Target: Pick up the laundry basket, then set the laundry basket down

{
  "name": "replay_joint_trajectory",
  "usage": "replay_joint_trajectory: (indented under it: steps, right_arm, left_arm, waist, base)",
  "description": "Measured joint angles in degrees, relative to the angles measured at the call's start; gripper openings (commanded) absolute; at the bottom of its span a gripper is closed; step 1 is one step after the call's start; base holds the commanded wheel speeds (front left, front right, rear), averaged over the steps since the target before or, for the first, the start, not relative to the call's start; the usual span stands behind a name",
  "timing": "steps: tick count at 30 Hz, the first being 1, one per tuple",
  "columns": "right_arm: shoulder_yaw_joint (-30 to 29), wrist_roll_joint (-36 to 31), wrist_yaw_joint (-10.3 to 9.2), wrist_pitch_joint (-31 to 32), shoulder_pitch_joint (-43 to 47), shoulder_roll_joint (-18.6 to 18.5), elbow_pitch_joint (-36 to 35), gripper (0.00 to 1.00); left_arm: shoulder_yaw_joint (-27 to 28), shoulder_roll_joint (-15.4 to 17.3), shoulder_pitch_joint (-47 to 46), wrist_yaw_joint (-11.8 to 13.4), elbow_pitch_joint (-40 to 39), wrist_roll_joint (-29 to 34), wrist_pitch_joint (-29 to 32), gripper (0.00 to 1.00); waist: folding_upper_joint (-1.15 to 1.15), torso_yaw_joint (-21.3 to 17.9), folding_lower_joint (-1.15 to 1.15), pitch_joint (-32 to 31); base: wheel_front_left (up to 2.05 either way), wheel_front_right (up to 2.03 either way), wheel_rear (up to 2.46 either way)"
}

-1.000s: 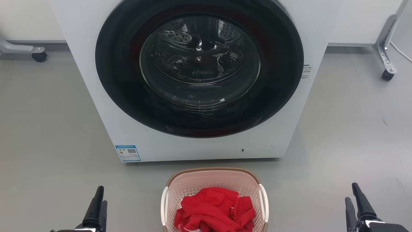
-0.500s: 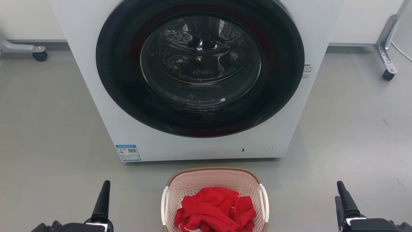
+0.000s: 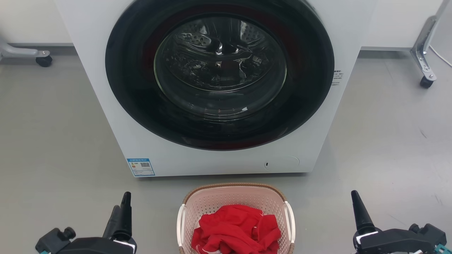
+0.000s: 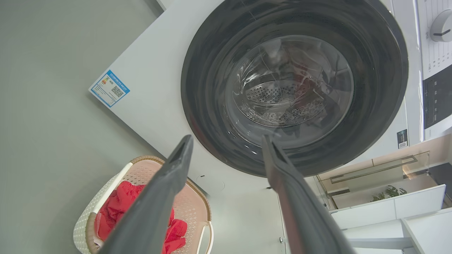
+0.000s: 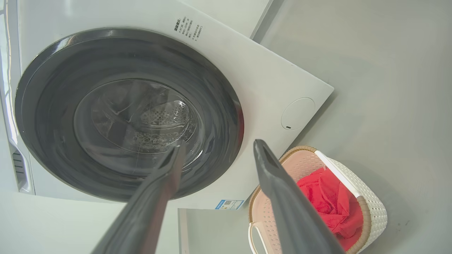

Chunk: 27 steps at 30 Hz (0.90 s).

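Okay, risk: an off-line approach shoves the laundry basket (image 3: pixel 215 201) or misses its white handles (image 3: pixel 290 220); an uneven lift tips it.
Left gripper (image 4: pixel 229 138): spread wide, empty, touching nothing; basket off to its right.
Right gripper (image 5: pixel 218 143): spread wide, empty; basket off to its left.
Basket: on the floor (image 3: pixel 53 141), between both grippers.

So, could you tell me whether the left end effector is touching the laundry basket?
Apart: the head view shows bare floor between the left end effector and the laundry basket.

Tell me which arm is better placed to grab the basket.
Left, marginally. The left gripper and right gripper are both open, flanking the laundry basket, but the left sits slightly nearer its white handle.
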Motion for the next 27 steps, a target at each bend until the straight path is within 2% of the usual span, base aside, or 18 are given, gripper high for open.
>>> replay_joint_trajectory:
  steps: [14, 27]
  right_arm:
    - [4.2, -14.5, -2.08, -2.7, 0.0, -0.9, -2.7, 1.0]
    - [6.7, -26.3, -4.08, -5.6, 0.0, -0.9, -6.5, 1.0]
  left_arm:
    - [-3.6, 1.4, 0.0, 2.1, -2.6, 17.0, -2.9, 1.0]
    - [-5.5, 1.7, 1.1, 4.0, -6.3, 30.4, -5.8, 1.0]
  waist:
    - [0.0, 0.0, 0.0, -0.3]
    - [0.0, 0.0, 0.0, -0.4]
  base:
    - [0.0, 0.0, 0.0]
    - [0.0, 0.0, 0.0]
